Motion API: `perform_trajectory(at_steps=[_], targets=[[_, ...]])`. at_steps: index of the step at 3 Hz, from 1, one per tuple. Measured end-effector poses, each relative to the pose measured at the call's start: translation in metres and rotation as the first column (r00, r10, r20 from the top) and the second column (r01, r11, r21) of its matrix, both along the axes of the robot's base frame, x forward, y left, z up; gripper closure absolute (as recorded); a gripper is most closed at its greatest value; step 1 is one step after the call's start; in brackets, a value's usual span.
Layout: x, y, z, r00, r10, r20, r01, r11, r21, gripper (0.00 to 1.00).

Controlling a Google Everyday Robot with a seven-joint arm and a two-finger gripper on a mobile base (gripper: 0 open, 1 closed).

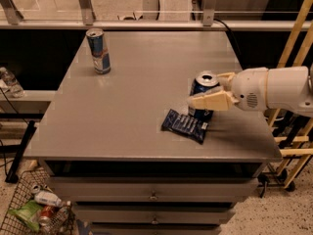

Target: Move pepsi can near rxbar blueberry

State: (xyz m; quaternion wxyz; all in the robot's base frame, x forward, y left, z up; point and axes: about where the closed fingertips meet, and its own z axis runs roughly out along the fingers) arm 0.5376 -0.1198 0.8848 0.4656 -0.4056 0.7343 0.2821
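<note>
Nearest, low and far to the left of the gripper, a wire basket [19,207] on the speckled floor holds crumpled wrappers and bottles. Beside it, the grey metal drawers [154,196] sit under the front edge of the flat grey table [127,97]. On the tabletop, just in front of and slightly below the cream-fingered gripper [205,88], lies the rxbar blueberry [185,125], a flat dark blue rectangular wrapper with pale lettering, angled with its right end nearer the table's front. Just behind the wrapper, close by it, stands the pepsi can [200,83], a short dark blue can with a silver top, upright on the table. The gripper reaches in from the right on a white rounded arm [279,88] and is open around this can, one finger across its near side and the other behind its far side. Well away to the gripper's left and farther back, a taller slim blue-and-silver can [99,50] stands upright near the table's far left corner. Beyond the table runs a metal railing [146,24].
</note>
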Motion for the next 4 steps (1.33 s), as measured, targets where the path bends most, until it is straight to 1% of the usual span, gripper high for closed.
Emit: perform_trajectory(at_steps=[1, 2, 3, 4], targets=[[0.0, 0.002, 0.0, 1.0, 0.004, 0.001, -0.004, 1.0, 0.0, 0.0], [0.0, 0.002, 0.0, 1.0, 0.004, 0.001, -0.004, 1.0, -0.001, 0.0], [-0.007, -0.016, 0.012, 0.9998, -0.009, 0.02, 0.01, 0.998, -0.059, 0.0], [-0.027, -0.048, 0.03, 0.9964, -0.066, 0.053, 0.073, 0.986, -0.148, 0.0]])
